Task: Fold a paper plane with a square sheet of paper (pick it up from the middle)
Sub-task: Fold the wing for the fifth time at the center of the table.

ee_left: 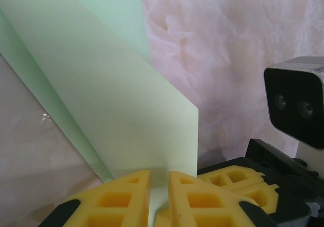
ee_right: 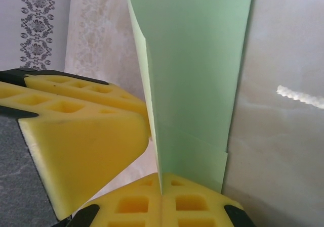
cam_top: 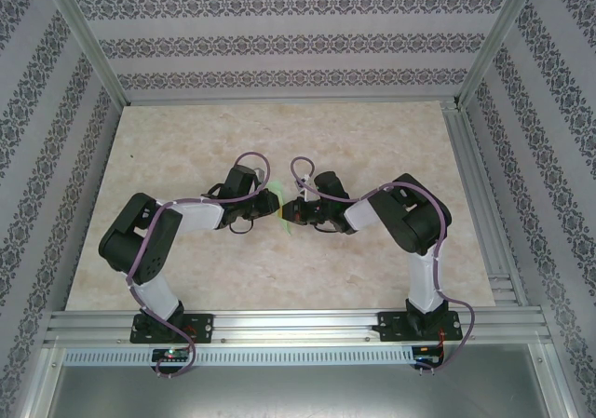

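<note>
Patterned wallpaper walls (cam_top: pixel 279 46) close in a pale marbled table (cam_top: pixel 279 129). From the near edge the left arm (cam_top: pixel 149 236) and right arm (cam_top: pixel 410 218) bend inward and meet at mid-table.

Between them the green paper (cam_top: pixel 278 198) is held off the surface, a thin strip seen edge-on, its long axis running roughly near to far. Most of it is hidden by the wrists.

In the right wrist view it rises straight away from the fingers, folded lengthwise and cut off at the top, so no pointed end shows.

The right gripper (ee_right: pixel 161 186) is pressed together on its lower edge.

The left gripper (ee_left: pixel 159 186) has a narrow slot between its yellow fingers (ee_left: pixel 126 196). The paper runs down into that slot, but I cannot tell whether they pinch it.
</note>
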Robot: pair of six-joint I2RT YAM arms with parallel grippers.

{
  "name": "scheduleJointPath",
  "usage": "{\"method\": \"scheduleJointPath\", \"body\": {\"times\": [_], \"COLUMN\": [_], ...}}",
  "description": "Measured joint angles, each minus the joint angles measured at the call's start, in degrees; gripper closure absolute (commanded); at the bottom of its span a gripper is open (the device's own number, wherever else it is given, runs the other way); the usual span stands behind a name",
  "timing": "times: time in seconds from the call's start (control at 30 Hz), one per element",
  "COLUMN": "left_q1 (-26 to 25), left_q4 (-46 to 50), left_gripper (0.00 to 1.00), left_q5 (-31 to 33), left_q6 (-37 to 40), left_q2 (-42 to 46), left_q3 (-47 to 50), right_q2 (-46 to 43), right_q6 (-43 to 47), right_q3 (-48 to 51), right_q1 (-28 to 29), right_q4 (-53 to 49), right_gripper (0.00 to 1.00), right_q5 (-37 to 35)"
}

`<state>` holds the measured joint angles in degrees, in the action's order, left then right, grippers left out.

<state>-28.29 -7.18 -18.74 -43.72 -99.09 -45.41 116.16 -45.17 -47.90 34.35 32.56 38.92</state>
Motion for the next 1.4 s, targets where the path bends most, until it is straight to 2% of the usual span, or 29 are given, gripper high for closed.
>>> {"method": "scheduleJointPath", "body": {"times": [0.5, 0.73, 1.4], "left_q1": [0.0, 0.04, 0.02], "left_q4": [0.5, 0.52, 0.5], "left_gripper": [0.84, 0.86, 0.86], "left_q5": [0.22, 0.22, 1.68], "left_q6": [0.0, -0.04, -0.26], "left_q2": [-1.22, -1.22, -2.51], "left_q3": [-1.03, -1.07, -1.07], "right_q2": [0.0, -0.13, -4.59], "right_q6": [-1.53, -1.6, 5.31], "right_q3": [-0.79, -1.14, -1.14], "right_q1": [-0.37, -0.39, -0.74], "right_q4": [-1.73, -2.67, -11.02], "right_gripper": [0.9, 0.89, 0.81], "right_q5": [0.83, 1.4, 0.94]}}
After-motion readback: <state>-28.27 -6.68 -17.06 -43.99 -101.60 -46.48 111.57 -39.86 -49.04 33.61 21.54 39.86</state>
